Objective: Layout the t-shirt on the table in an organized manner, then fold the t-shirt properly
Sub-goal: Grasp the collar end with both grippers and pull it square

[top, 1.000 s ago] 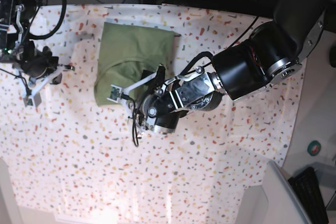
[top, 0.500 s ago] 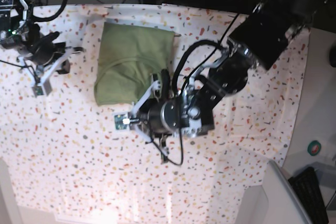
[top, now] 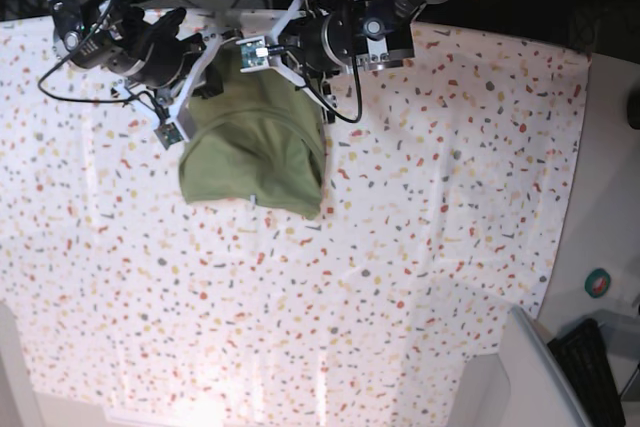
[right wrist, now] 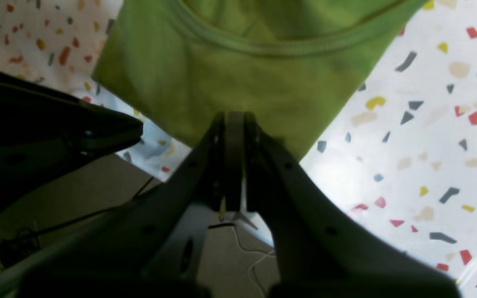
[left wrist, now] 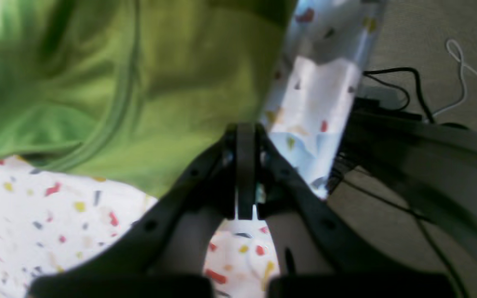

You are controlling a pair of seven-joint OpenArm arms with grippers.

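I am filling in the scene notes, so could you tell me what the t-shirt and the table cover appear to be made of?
The t-shirt: likely soft matte knit cotton; it drapes in folds and has a ribbed neckline. The table cover: probably thin glossy plastic or coated cloth, since it wrinkles and reflects light.

I am counting one t-shirt (top: pixel 252 152) lying near the far edge of one table (top: pixel 420 247), and my two grippers: left gripper (top: pixel 250 50), right gripper (top: pixel 168 132).
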